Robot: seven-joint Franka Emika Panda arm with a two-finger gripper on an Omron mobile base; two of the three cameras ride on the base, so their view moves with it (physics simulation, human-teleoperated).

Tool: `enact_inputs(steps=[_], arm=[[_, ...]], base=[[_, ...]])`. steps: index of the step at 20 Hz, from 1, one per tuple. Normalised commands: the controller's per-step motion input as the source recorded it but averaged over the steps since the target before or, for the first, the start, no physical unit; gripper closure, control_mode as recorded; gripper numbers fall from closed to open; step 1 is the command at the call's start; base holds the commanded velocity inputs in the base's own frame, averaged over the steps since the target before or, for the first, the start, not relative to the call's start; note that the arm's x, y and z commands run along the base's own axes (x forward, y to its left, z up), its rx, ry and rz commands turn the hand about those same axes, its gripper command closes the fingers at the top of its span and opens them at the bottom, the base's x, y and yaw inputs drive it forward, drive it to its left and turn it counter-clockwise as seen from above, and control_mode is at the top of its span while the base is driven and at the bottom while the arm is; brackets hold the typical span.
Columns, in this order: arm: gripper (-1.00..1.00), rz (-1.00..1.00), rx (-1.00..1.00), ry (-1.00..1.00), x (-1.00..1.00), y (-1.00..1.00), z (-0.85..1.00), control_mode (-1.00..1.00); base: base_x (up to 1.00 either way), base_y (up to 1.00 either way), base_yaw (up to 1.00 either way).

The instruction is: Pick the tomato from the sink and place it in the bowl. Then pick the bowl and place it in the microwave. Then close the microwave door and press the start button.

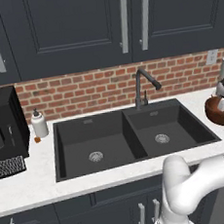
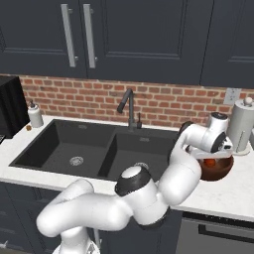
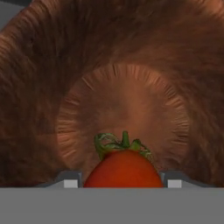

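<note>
**Tomato held over the bowl, ready to let go**

Sink (image 1: 94, 135) lies at your left, both basins bare but for the drains; faucet (image 1: 143, 84) stands behind the divider; moving right along the counter (image 2: 233, 196) you reach the bowl (image 2: 217, 168), sitting upright just beside the paper towel roll (image 2: 243, 124). Gripper (image 2: 212, 158) hangs at the bowl's mouth, its fingers closed on the tomato (image 3: 124, 168); in the hand view the fruit sits between the two tips, above the bowl's round floor and apart from it.

You should expect the tomato to be light, smooth-skinned and a little slippery, and soft enough to bruise; hold it across its widest part, on opposite sides, with a gentle squeeze, as it seems to be held now. It is close to round, so it has no real long axis; its green stem (image 3: 122, 143) points away from the hand, toward the bottom of the bowl.

The bowl looks stiff and light; I judge its rim the best place to pinch it later, one finger inside the wall and one outside.
</note>
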Motion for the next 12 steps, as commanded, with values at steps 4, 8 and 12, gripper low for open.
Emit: enact_inputs(steps=[4, 8, 12], arm=[[1.0, -0.02, 0.15, 0.0, 0.13, -0.19, -0.22, -1.0], [-1.0, -0.03, 0.11, 0.0, 0.04, -0.05, -0.02, -1.0], [-1.0, -0.07, 0.1, 0.0, 0.23, -0.01, 0.0, -1.0]], base=[[0.0, 0.0, 0.0], [0.0, 0.0, 0.0], [0.0, 0.0, 0.0]])
